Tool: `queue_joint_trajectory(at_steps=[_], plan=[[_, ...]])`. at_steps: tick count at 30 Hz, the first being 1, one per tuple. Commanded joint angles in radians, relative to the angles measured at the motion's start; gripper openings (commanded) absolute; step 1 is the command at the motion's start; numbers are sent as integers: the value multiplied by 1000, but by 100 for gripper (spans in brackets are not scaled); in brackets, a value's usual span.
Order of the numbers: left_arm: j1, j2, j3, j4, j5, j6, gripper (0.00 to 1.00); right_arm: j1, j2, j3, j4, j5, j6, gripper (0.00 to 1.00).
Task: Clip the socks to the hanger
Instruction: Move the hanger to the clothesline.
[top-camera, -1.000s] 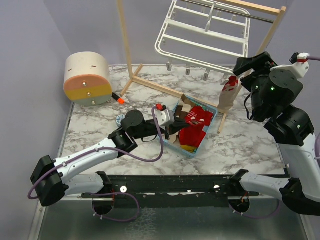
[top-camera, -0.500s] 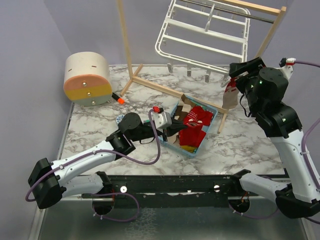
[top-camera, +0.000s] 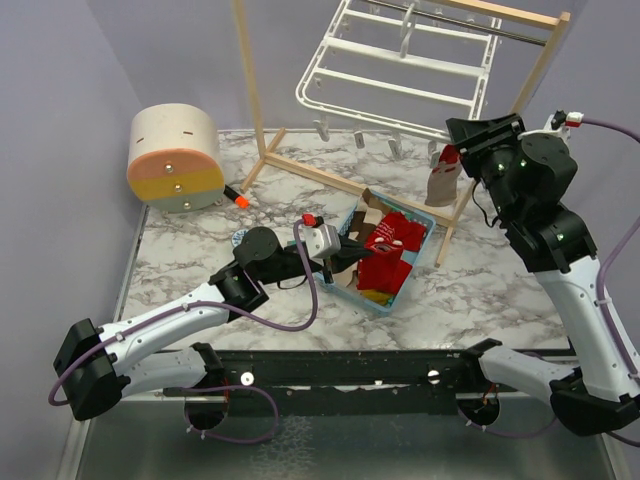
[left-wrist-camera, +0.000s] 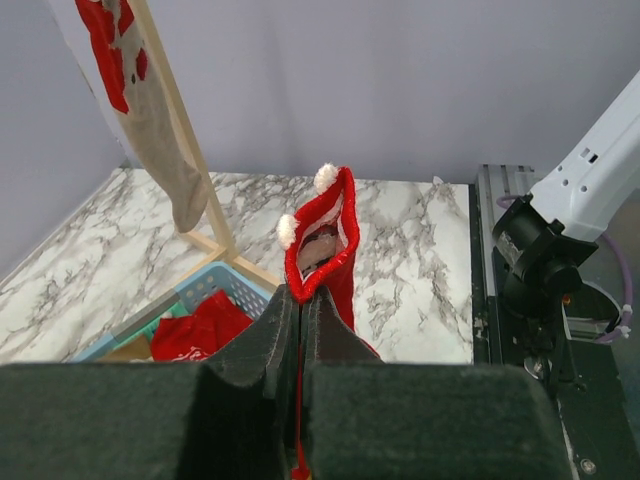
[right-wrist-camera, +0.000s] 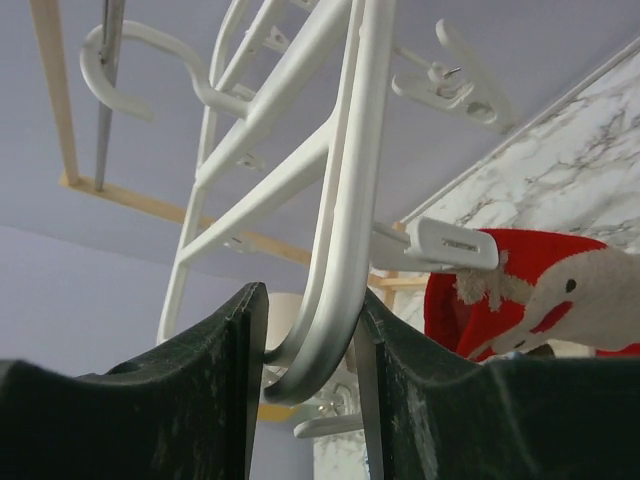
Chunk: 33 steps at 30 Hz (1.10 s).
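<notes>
The white hanger hangs from the wooden stand's rod at the back. My right gripper is shut on its right front corner; in the right wrist view the frame sits between the fingers of that gripper. A clip holds a red and beige sock that dangles below that corner. My left gripper is shut on a red sock with white pom-poms, held above the basket's near left side. More red socks lie in the light-blue basket.
The wooden stand has feet spread across the back of the marble table. A round beige, pink and yellow drum stands at the left, with a small orange-tipped object beside it. A black rail runs along the near edge.
My right arm has swung left and pulled the hanger and its clipped sock leftward. My left gripper has drifted slightly with the red sock still in it.
</notes>
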Motion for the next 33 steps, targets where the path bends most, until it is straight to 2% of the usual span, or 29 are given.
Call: queue_joint_trajectory(at_steps=[1, 14, 16, 18, 22, 25, 29, 33], plan=[[-4, -16, -10, 16, -20, 9, 0, -2, 28, -15, 86, -102, 55, 42], [-4, -25, -20, 14, -36, 31, 0, -1, 109, -21, 209, -215, 210, 36], [-4, -27, -23, 14, -39, 34, 0, 1, 114, -34, 233, -237, 238, 38], [-4, -28, -25, 13, -41, 37, 0, 8, 121, -33, 243, -262, 240, 44], [-4, -32, -29, 8, -50, 43, 0, 11, 121, 1, 230, -323, 165, 64], [-4, -34, -28, 4, -55, 46, 0, 12, 78, 22, 168, -266, 62, 74], [-3, -20, -17, 0, -51, 44, 0, 11, 33, 37, 99, -190, -66, 80], [-4, -18, -17, -13, -58, 45, 0, 11, 0, 65, 5, -123, -186, 82]])
